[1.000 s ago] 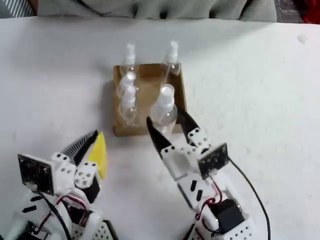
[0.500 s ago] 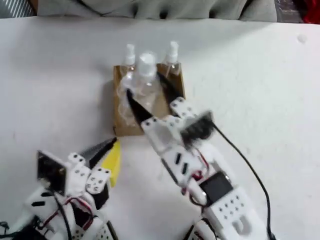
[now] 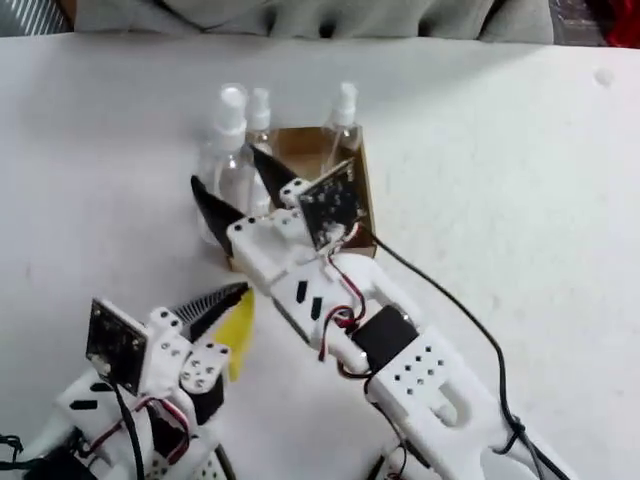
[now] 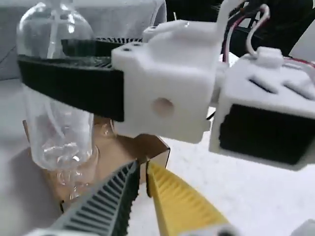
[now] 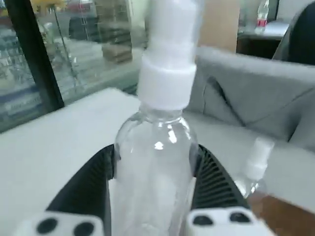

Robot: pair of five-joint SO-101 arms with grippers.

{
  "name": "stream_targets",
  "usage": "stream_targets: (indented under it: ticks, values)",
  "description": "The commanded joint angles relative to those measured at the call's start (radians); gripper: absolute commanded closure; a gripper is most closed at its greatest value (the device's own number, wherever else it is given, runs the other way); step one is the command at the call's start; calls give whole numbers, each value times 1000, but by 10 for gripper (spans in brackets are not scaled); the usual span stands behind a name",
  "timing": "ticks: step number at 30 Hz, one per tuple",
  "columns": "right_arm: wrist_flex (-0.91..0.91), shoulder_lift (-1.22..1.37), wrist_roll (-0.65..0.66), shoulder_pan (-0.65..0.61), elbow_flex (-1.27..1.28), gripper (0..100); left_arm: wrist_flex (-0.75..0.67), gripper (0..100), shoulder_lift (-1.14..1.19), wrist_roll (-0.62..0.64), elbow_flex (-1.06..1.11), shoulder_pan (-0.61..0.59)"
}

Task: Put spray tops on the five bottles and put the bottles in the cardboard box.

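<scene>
My right gripper [image 3: 225,168] is shut on a clear bottle [image 3: 222,150] with a white spray top [image 5: 167,64], held upright over the left wall of the cardboard box [image 3: 352,190]. Its black fingers [image 5: 88,187] clamp the bottle's body [image 5: 155,147]. Two more capped bottles [image 3: 260,110] [image 3: 343,110] stand at the box's far edge. The arm hides the box's front half. My left gripper [image 3: 243,296], one grey and one yellow finger, sits shut and empty in front of the box. In the left wrist view, the held bottle [image 4: 54,98] hangs above the box [image 4: 118,152], beyond my left gripper [image 4: 141,167].
The white table [image 3: 500,150] is bare to the right of the box and at the far left. A grey sofa edge [image 3: 300,15] runs along the table's far side. The right arm's cable [image 3: 470,330] trails across the table.
The right arm has carried the bottle from the box's front right corner across to its left wall. The left gripper has crept slightly forward and right.
</scene>
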Motion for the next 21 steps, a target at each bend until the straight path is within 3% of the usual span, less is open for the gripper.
stream_targets:
  ticks: [1,8,21]
  values:
    - [105,-5,-12,-27,-107,984,-55,980,1,2,32,10]
    - [407,-5,-15,-59,-278,984,-81,980,1,2,52,10]
    - [754,-5,-57,-59,-474,984,-81,980,2,2,54,10]
